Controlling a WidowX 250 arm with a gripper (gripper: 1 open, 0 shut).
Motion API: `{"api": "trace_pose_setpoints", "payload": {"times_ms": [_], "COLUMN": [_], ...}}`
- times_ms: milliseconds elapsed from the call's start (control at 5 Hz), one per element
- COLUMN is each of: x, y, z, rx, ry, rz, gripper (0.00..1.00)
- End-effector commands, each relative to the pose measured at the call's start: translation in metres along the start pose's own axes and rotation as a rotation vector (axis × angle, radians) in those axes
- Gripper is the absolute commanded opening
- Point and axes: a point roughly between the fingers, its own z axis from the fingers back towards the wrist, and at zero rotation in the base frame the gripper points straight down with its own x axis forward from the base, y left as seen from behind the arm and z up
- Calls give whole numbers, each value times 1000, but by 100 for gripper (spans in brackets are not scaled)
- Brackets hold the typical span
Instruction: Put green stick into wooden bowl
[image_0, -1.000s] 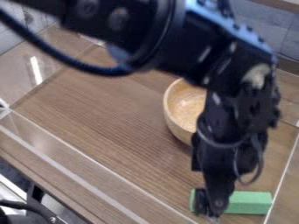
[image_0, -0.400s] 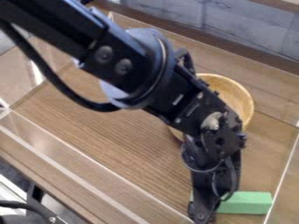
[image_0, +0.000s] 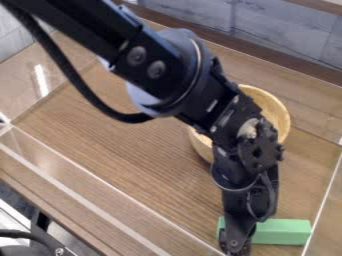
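Green stick: lies flat on the wooden table near the front right corner, long side roughly along the table edge; left end hidden behind my claw.
Wooden bowl: upright behind and above the stick as seen here, partly covered by my arm; apart from the stick.
My claw: pointing almost straight down at the stick's left end, jaws spread to their widest, nothing held; fingertips too dark to make out singly.
Step in hand: settling for the grasp, I judge.
Doing it well: straddle the narrow width, not the length; sit low enough to catch the thin edges, then close gently. Gripping near one end may let it tilt; nearer the middle seems safer.
Writing, brands: none readable.
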Motion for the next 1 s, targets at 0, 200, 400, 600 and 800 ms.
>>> {"api": "trace_pose_setpoints", "payload": {"times_ms": [0,200,400,600,800], "x": [6,8,8,7,7], "y": [12,19,23,26,25], "z": [4,5,6,6,7], "rx": [6,-1,0,0,12], "ry": [-24,-33,-45,-55,-61], "rz": [16,39,51,61,132], "gripper": [100,100,100,100,100]}}
